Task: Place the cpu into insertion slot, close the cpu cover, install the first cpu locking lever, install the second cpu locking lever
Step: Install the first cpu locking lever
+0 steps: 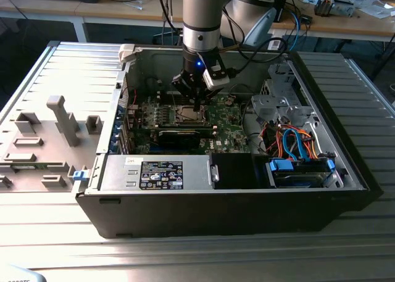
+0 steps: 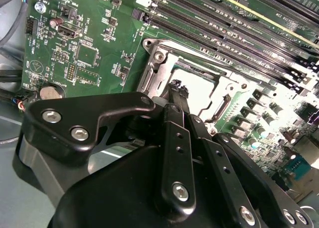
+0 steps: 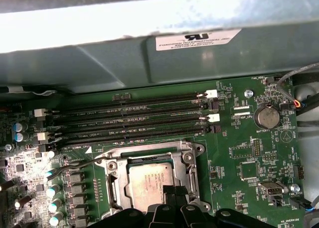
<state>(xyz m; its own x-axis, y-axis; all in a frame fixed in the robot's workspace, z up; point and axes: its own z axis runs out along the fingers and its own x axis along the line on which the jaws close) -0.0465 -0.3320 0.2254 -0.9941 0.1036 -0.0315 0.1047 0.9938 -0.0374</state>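
The cpu [image 3: 148, 182] lies flat in the insertion slot [image 1: 188, 115] on the green motherboard, silver face up. The cpu cover [image 3: 149, 151], a silver frame with a window, lies down around it. A thin wire lever [image 3: 79, 164] runs out from one corner of the frame; whether it is latched I cannot tell. My gripper [image 3: 172, 192] hangs just above the near edge of the cpu, its black fingertips pressed together with nothing between them. In the second wrist view the gripper [image 2: 174, 86] points at the cover's rim [image 2: 158, 63] beside the bright cpu [image 2: 202, 91].
Memory slots [image 3: 134, 118] run beside the socket, and capacitors [image 3: 55, 203] stand along another side. A silver power-supply box [image 1: 160, 174] fills the case's front. Orange and blue cables [image 1: 293, 140] and a drive bay lie on the exterior view's right. The case walls ring the board.
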